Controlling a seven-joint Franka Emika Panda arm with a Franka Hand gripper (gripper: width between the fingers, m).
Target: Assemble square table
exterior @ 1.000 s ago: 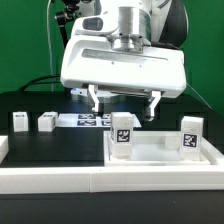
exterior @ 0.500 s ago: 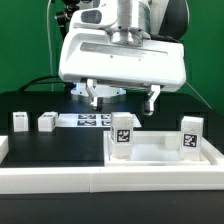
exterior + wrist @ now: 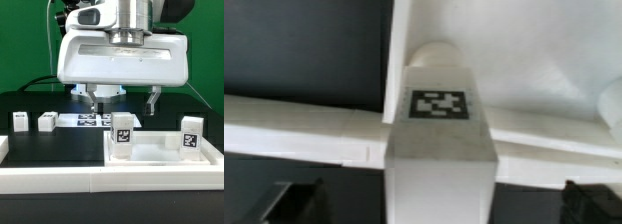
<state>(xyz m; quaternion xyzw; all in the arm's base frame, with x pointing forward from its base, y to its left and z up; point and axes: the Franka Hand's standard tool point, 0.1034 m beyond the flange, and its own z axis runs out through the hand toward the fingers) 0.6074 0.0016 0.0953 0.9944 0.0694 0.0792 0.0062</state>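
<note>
The white tray-like tabletop (image 3: 160,152) lies at the exterior view's right, behind the front wall. Two white tagged legs stand upright on it, one at its near-left corner (image 3: 122,130) and one at its right (image 3: 191,134). Two more legs (image 3: 19,121) (image 3: 46,121) lie on the black table at the exterior view's left. My gripper (image 3: 123,98) hangs open above the corner leg, clear of it. In the wrist view that leg (image 3: 441,104) rises between my dark fingertips (image 3: 589,200), across the tabletop's rim (image 3: 295,125). Nothing is held.
The marker board (image 3: 92,120) lies flat on the table behind the tabletop, under the gripper. A long low white border wall (image 3: 50,180) runs along the front. Green backdrop and cables are behind the arm.
The gripper has kept its height above the corner leg and stayed open. The legs and the tabletop have not moved.
</note>
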